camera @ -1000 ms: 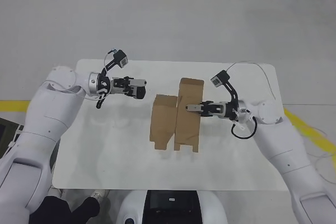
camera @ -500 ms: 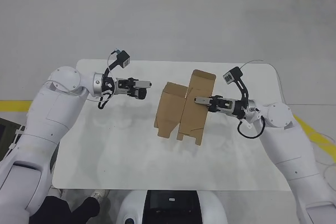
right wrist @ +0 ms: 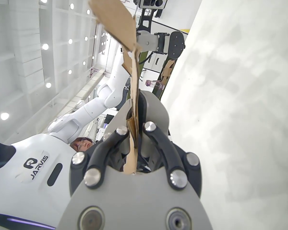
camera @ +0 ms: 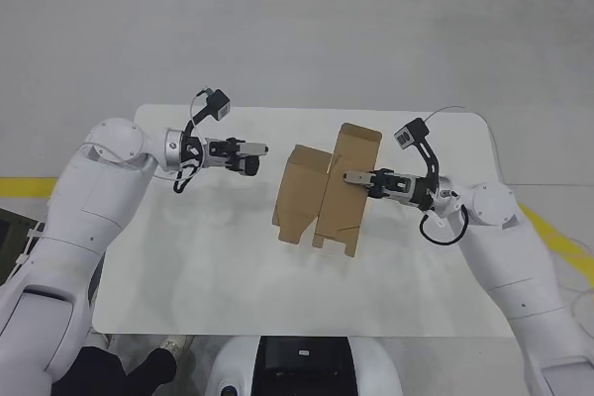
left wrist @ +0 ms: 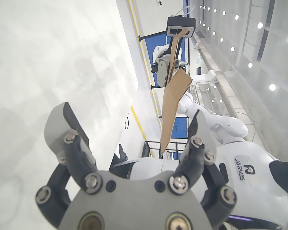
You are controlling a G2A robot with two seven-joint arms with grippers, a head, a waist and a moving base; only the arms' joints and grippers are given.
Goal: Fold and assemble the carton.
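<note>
Right claw [camera: 348,178] pinches the flat brown cardboard carton [camera: 317,198] by its edge over the white bench [camera: 198,277]; left claw [camera: 262,149] gapes empty, well apart.

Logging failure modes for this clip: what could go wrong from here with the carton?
1. The right gripper pinches the flattened carton at one edge only, so it may sag, swing or slip out.
2. The left gripper is open and apart from the carton; coming in, it could push the loose panels away rather than catch one.
</note>
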